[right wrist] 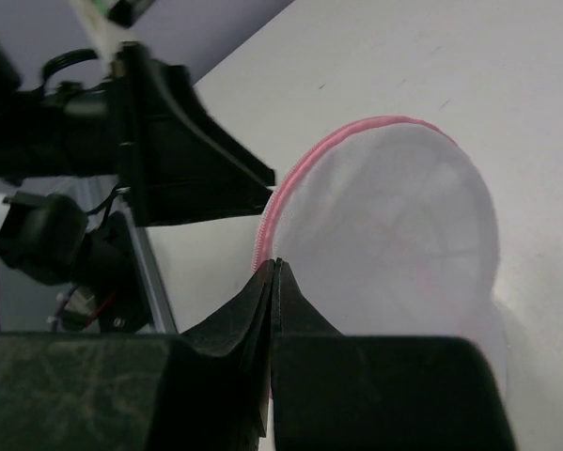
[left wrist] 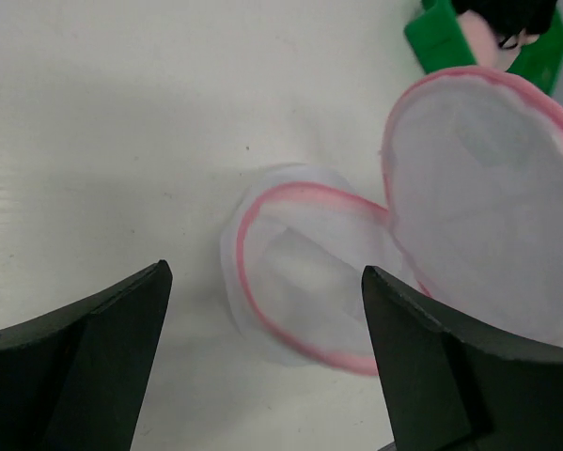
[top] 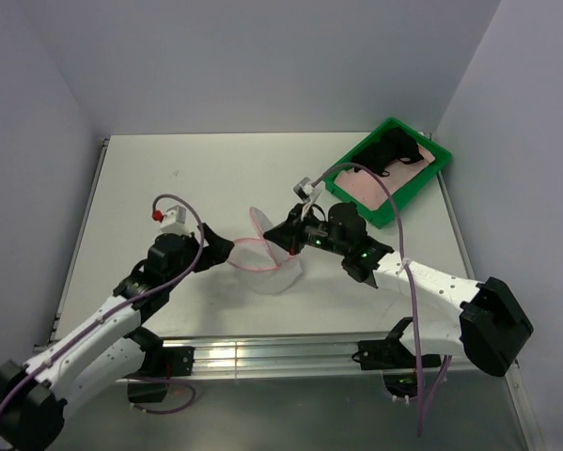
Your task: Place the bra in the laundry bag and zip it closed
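right hand [right wrist: 273, 272] clenched on laundry bag [top: 267, 265] rim, flap raised; left hand [top: 220, 250] released beside it; bra [top: 391, 150] in green tray [top: 422, 191]

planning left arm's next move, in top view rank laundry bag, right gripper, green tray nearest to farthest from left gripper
1. laundry bag, just right of the left gripper
2. right gripper, pinching the bag's pink rim
3. green tray, far right, at the back

The laundry bag [top: 267, 258] is lying midway along the surface [top: 196, 178], toward its near edge. The left pincer [top: 223, 249] is sitting just left of it and the right pincer [top: 286, 235] is touching its rim. The bra [top: 389, 150] is lying in the tray [top: 414, 194] at the far right corner.
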### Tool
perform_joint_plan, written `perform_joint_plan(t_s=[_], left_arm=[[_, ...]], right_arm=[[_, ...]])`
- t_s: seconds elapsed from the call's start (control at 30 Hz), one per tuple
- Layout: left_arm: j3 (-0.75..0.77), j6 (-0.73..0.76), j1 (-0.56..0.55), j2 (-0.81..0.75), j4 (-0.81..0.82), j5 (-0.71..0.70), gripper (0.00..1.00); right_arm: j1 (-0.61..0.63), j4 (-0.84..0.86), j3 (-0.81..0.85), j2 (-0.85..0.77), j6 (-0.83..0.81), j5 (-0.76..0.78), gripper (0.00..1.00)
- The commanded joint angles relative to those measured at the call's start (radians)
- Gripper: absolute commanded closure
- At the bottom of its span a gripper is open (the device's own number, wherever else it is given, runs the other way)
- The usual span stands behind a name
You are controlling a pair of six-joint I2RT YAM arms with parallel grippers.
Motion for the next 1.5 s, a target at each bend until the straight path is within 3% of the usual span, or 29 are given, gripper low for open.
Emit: perform_joint_plan(t_s=[0.0, 0.1, 0.27, 0.63, 0.77, 0.9, 1.0, 1.1, 1.13, 1.17, 1.33, 1.47], left_arm=[[0.007, 0.004, 0.011, 0.157, 0.214, 0.098, 0.1], [0.034, 0.007, 0.016, 0.266, 0.311, 0.167, 0.12], [0.074, 0.031, 0.016, 0.393, 0.302, 0.227, 0.19], [0.061, 0.054, 0.014, 0.34, 0.2, 0.261, 0.34], [0.068, 0.07, 0.014, 0.331, 0.111, 0.201, 0.19], [0.061, 0.083, 0.014, 0.303, 0.059, 0.16, 0.16], [0.048, 0.089, 0.016, 0.294, 0.062, 0.21, 0.3], [0.041, 0.088, 0.016, 0.3, 0.078, 0.241, 0.68], [0.041, 0.085, 0.016, 0.3, 0.078, 0.237, 0.94], [0.047, 0.079, 0.016, 0.292, 0.076, 0.229, 1.0], [0.122, 0.042, 0.022, 0.182, 0.064, 0.081, 1.0], [0.229, 0.051, 0.061, 0.113, 0.033, -0.093, 1.0]], right_arm=[[-0.021, 0.137, -0.05, -0.052, 0.046, -0.174, 1.0], [-0.023, 0.141, -0.091, -0.088, 0.048, -0.168, 1.0], [-0.035, 0.137, -0.128, -0.141, 0.048, -0.136, 1.0], [-0.055, 0.147, -0.135, -0.167, 0.061, -0.09, 1.0], [-0.056, 0.147, -0.128, -0.177, 0.066, -0.087, 1.0], [-0.056, 0.149, -0.119, -0.171, 0.069, -0.088, 1.0], [-0.056, 0.156, -0.122, -0.168, 0.074, -0.087, 1.0], [-0.056, 0.167, -0.122, -0.161, 0.081, -0.081, 1.0], [-0.056, 0.181, -0.122, -0.16, 0.086, -0.079, 1.0], [-0.058, 0.192, -0.119, -0.155, 0.092, -0.078, 1.0], [-0.055, 0.314, -0.089, -0.063, 0.201, -0.009, 1.0], [-0.035, 0.362, 0.029, 0.049, 0.261, 0.046, 1.0]])
